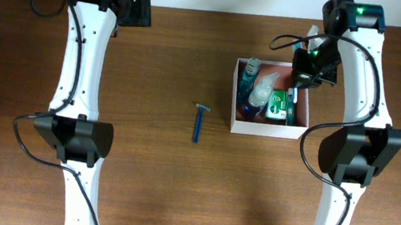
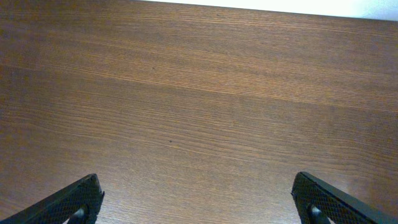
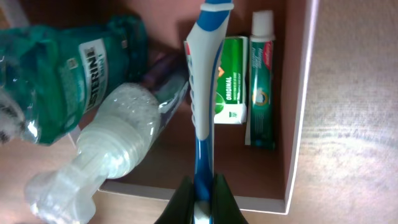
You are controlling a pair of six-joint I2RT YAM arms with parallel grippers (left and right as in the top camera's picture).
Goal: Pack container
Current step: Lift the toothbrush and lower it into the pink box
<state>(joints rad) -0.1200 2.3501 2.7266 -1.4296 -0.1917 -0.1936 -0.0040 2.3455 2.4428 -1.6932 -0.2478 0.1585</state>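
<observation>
The container (image 1: 267, 129) is a square white-walled box with a reddish-brown floor, right of the table's middle. It holds a green mouthwash bottle (image 1: 250, 76), a clear pump bottle (image 1: 262, 94), a green box (image 1: 279, 105) and a toothpaste tube (image 3: 261, 81). My right gripper (image 3: 202, 194) is shut on a blue and white toothbrush (image 3: 204, 68), held above the container's floor (image 3: 249, 168) near its wall (image 3: 300, 124). In the overhead view this gripper (image 1: 308, 64) is at the box's far right corner. My left gripper (image 1: 138, 11) is open and empty at the far left.
A blue razor (image 1: 199, 121) lies on the wooden table left of the container. The left wrist view shows only bare wood between the open fingers (image 2: 198, 200). In the right wrist view the mouthwash bottle (image 3: 68, 74) and pump bottle (image 3: 118, 130) fill the box's left side.
</observation>
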